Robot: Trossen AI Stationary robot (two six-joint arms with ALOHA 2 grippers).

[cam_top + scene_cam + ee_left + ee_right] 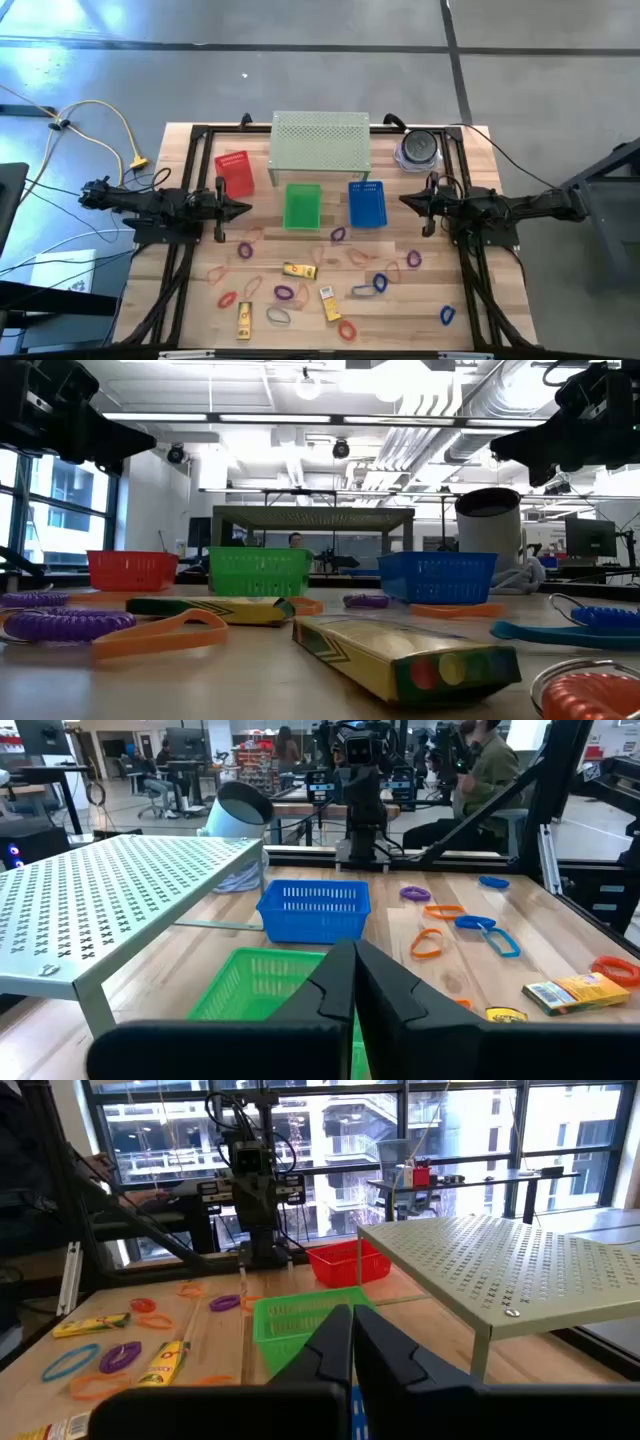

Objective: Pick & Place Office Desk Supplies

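A: High view, entry one. The left gripper (pixel 243 209) is parked at the left side of the table beside the red basket (pixel 235 173); the right gripper (pixel 406 201) is parked at the right side beside the blue basket (pixel 367 203). Both point inward toward each other, with the green basket (pixel 302 206) between them. In each wrist view the fingers are pressed together and nothing is held.

B: Location of the supplies?

A: All are scattered on the bare wood of the table (pixel 480 250), on the near side of the basket row, well apart from either gripper. Nothing is seen inside the baskets from above. Three yellow packets are noted: one (pixel 299 270) near the middle, one (pixel 329 302) lower and slightly right, one (pixel 243 319) at lower left. Loops lie all around them, e.g. a purple loop (pixel 338 235) just below the green basket, another purple loop (pixel 245 250) below the left gripper, and a blue loop (pixel 447 316) at the far lower right.

B: Which arm is judged nearer?

A: The purple loop at left is closest to the left gripper; the purple loop (pixel 414 259) on the right is closest to the right one. The middle packet lies roughly between the arms, its long axis running across the table, left to right. For either arm the coming reach is judged to be away from the baskets, toward the near edge, with the fingers first to be parted
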